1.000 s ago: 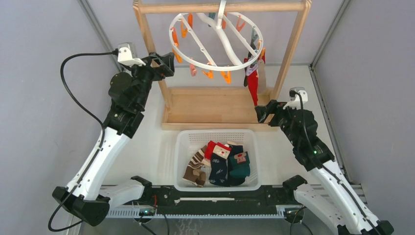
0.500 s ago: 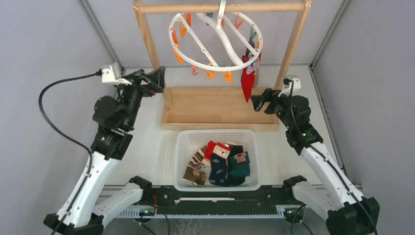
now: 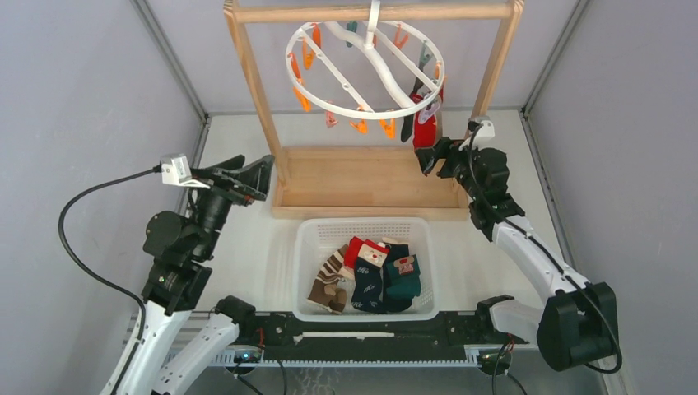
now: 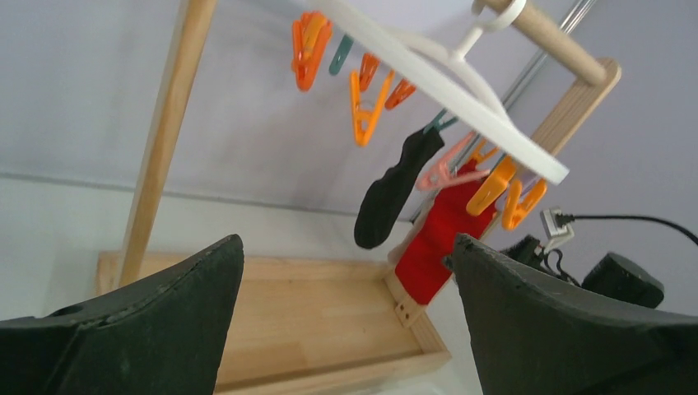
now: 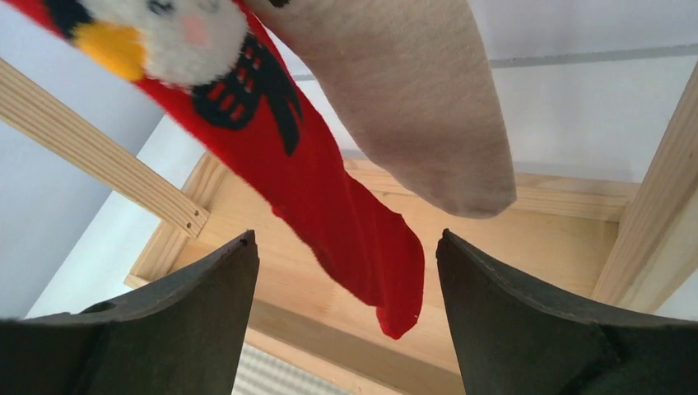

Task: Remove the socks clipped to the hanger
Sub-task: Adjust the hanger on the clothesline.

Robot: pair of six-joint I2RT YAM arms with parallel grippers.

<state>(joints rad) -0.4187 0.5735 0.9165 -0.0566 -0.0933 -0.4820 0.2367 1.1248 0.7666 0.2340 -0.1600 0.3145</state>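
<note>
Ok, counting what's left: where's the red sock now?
Top view: the red fabric sock hangs clipped at the right rim of the round white plastic hanger, just beyond the open right gripper.

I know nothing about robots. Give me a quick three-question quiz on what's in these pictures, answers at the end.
1. True or false: the left tool is shut on a sock.
2. Which hanging sock is closest to the right tool? A the red sock; B a navy one; C a striped one.
3. Fill in: the loose socks lie in a white ____.
Key: 1 false, it stands open and empty; 2 A; 3 basket.
</note>
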